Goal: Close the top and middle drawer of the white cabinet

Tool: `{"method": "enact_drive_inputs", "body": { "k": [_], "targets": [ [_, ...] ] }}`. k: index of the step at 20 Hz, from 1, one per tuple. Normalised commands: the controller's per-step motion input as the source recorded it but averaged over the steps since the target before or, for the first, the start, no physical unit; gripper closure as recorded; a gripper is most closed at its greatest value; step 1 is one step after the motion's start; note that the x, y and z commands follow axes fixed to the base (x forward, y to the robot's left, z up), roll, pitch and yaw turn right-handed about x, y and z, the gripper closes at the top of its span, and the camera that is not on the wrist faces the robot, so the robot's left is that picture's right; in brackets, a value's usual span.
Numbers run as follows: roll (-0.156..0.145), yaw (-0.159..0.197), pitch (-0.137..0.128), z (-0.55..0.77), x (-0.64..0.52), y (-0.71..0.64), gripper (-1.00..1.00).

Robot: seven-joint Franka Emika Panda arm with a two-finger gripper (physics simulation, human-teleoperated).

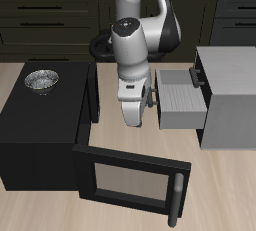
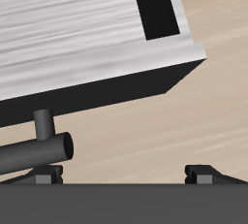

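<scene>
The white cabinet (image 1: pixel 232 95) stands beside the arm near the table's edge. Its middle drawer (image 1: pixel 182 103) is pulled far out toward the arm. The top drawer (image 1: pixel 199 73) is shut above it. My gripper (image 1: pixel 136 115) hangs just in front of the middle drawer's face, at the height of its handle. In the wrist view the drawer (image 2: pixel 77 24) shows its grey inside and dark front panel, with the dark bar handle (image 2: pixel 39 150) close to one fingertip (image 2: pixel 48 173). My gripper (image 2: pixel 126 175) is open and empty, fingers wide apart.
A black microwave (image 1: pixel 40 125) stands on the other side of the arm with its door (image 1: pixel 130 178) swung open toward the table's front edge. A metal bowl (image 1: pixel 42 79) sits on top of it. Dark kitchen cupboards run along the back.
</scene>
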Motion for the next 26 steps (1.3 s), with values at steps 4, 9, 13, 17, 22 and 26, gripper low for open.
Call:
{"method": "enact_drive_inputs", "body": {
  "k": [4, 9, 13, 17, 22, 26],
  "targets": [
    [0.049, 0.006, -0.001, -0.07, 0.08, 0.28, -1.0],
    [0.029, -0.011, -0.004, 0.0, 0.13, 0.24, -1.0],
    [0.036, -0.014, -0.01, -0.03, 0.11, 0.25, -1.0],
    [0.055, -0.012, -0.016, -0.14, 0.04, 0.39, -1.0],
    [0.066, 0.022, 0.011, -0.14, -0.07, 0.34, -1.0],
    [0.049, 0.013, -0.016, -0.02, -0.07, 0.26, -1.0]
  ]
}}
